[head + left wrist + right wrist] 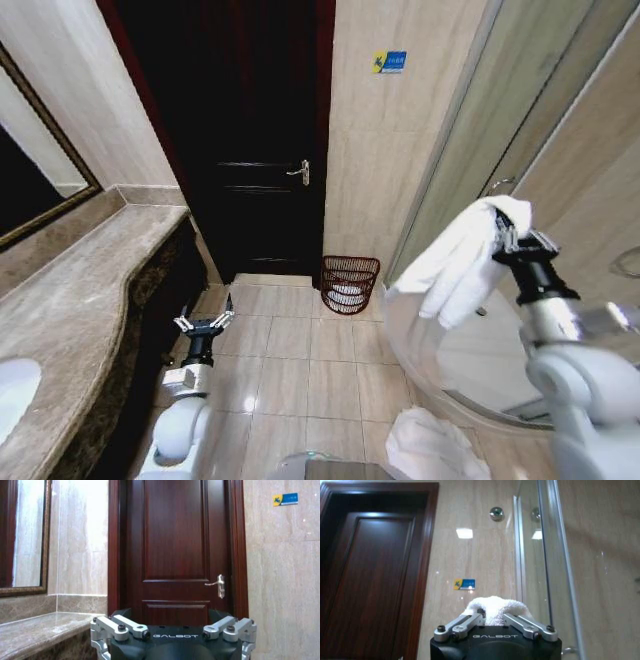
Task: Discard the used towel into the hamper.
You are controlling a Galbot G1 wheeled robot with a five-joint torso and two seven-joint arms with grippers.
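In the head view the right arm is raised beside the glass shower door, its right claw (508,232) clamped on a white terry towel (455,262) that hangs down; the left arm sits low by the marble counter (70,310), left claw (203,322) spread wide. The round reddish-brown open-weave hamper (349,284) stands on the tiled floor by the far wall, just right of the dark wooden door (255,140). A second white cloth heap (432,445) lies on the floor near the robot. The left wrist view faces that door, showing its silver lever handle (218,585). The right wrist view shows towel (494,608) bunched between closed fingers.

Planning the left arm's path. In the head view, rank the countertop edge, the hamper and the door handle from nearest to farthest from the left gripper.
From the left gripper:
1. Countertop, just to its left.
2. Hamper, ahead and rightward on the floor by the wall.
3. Door handle, farthest, on the dark door ahead.
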